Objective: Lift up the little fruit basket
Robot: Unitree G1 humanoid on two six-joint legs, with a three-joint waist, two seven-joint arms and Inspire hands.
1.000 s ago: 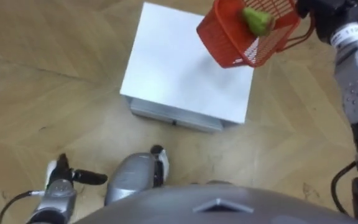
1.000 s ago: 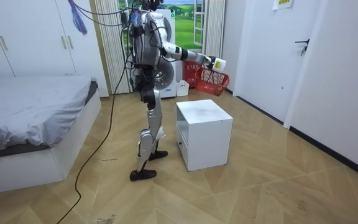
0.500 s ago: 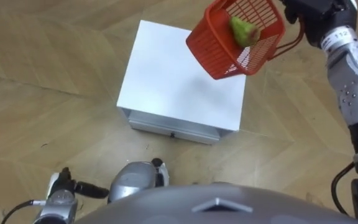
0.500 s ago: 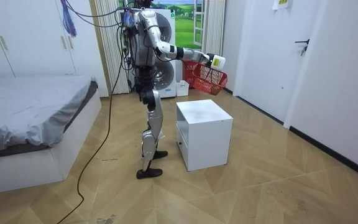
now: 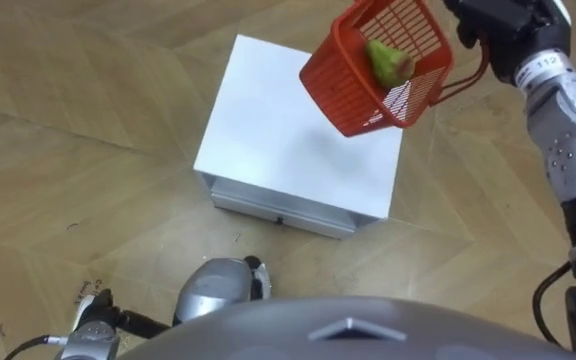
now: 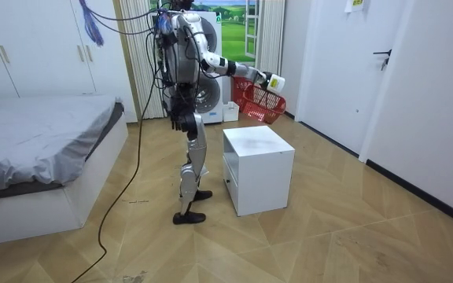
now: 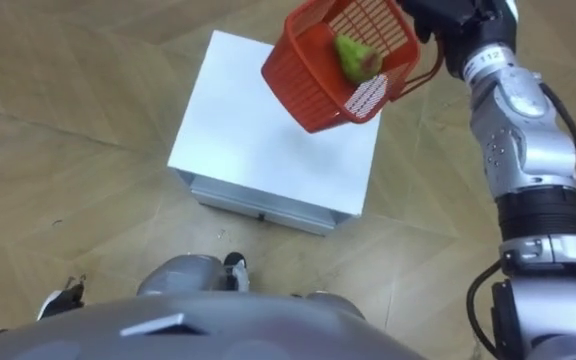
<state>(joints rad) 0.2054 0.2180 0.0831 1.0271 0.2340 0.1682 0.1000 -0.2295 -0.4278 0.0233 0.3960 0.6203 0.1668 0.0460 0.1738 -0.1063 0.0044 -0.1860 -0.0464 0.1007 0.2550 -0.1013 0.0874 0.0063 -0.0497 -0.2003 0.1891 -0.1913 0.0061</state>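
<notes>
- Swinging a little leftward since a second ago, the basket (image 5: 378,65) is now hanging over the far right part of the desk (image 5: 288,130), well clear of its top.
- The right hand (image 5: 503,22) is reaching out at the far right, its fingers (image 5: 473,14) curling round the basket's handle (image 5: 478,68) and gripping it.
- The basket is tilting, its open side turning toward the robot, and a green fruit (image 5: 389,62) is lying inside it.
- The left hand (image 5: 93,335) is hanging idle at the near left, and its fingers are open.
- In the room view the robot is standing just beside the desk, holding the basket out above it.
- With nothing touching the desk, the pick-up is looking essentially done. What is remaining is lowering the basket onto the desk and setting it down.
</notes>
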